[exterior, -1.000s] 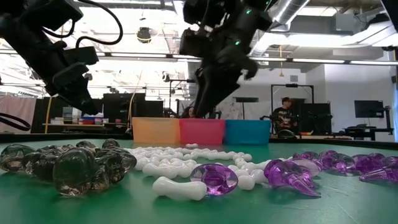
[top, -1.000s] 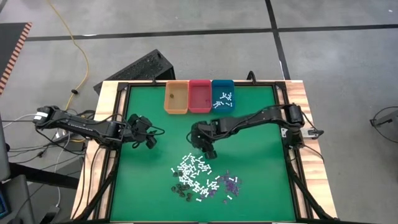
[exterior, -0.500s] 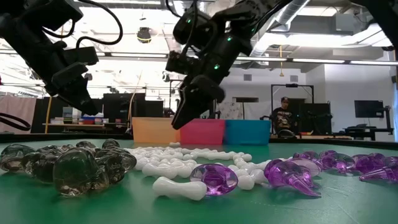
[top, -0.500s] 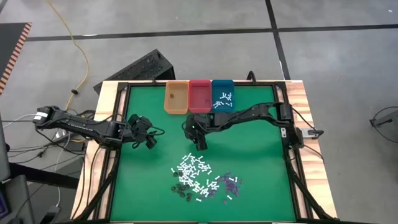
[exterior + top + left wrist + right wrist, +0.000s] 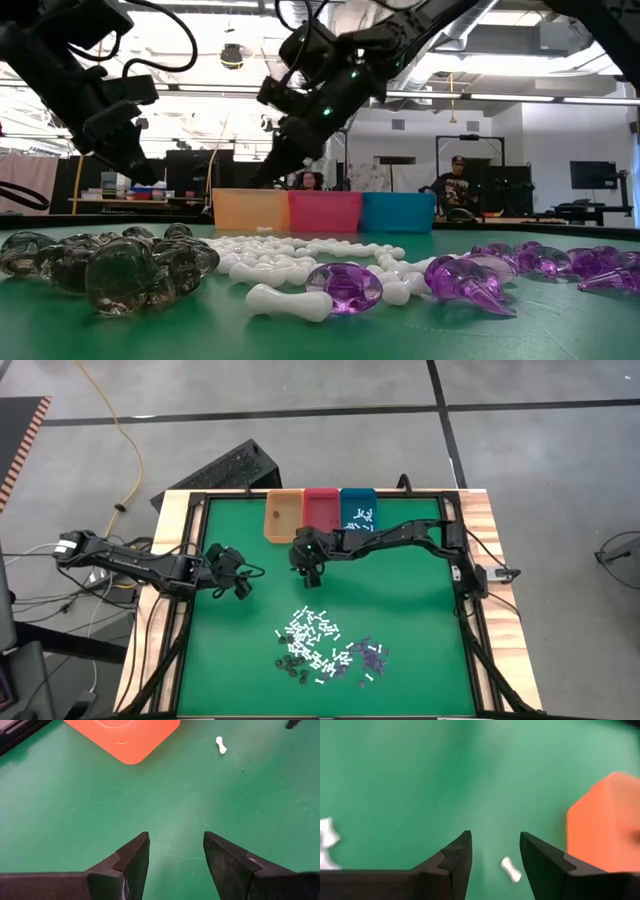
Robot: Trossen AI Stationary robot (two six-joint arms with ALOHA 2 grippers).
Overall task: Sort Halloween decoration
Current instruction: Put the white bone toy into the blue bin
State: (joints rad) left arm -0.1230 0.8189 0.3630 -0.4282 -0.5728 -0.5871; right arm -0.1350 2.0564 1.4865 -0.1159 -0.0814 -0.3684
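**Tiny, light, slippery pieces; bins close ahead of the working claw**

The right gripper (image 5: pixel 306 557) is held above the green table (image 5: pixel 400 620), fingers parted by a modest gap with nothing seen between them. The Halloween decoration (image 5: pixel 320 643) lies in a loose heap well behind it, toward the table's near edge: white bones (image 5: pixel 285 262), purple bits (image 5: pixel 345 285) and dark skulls (image 5: pixel 120 265). A single white bone (image 5: pixel 509 868) is seen on the cloth just below the right gripper's fingertips.

The pieces are judged hard, very light and smooth, so they are likely to skid or flick away if pinched off-centre. A bone would best be taken across its narrow shaft.

The orange bin (image 5: pixel 283 516), pink bin (image 5: pixel 321 513) and teal bin (image 5: pixel 358 511) stand side by side just beyond the right gripper; their walls could be clipped. The left gripper (image 5: pixel 238 572) waits, open and empty, well off to one side.
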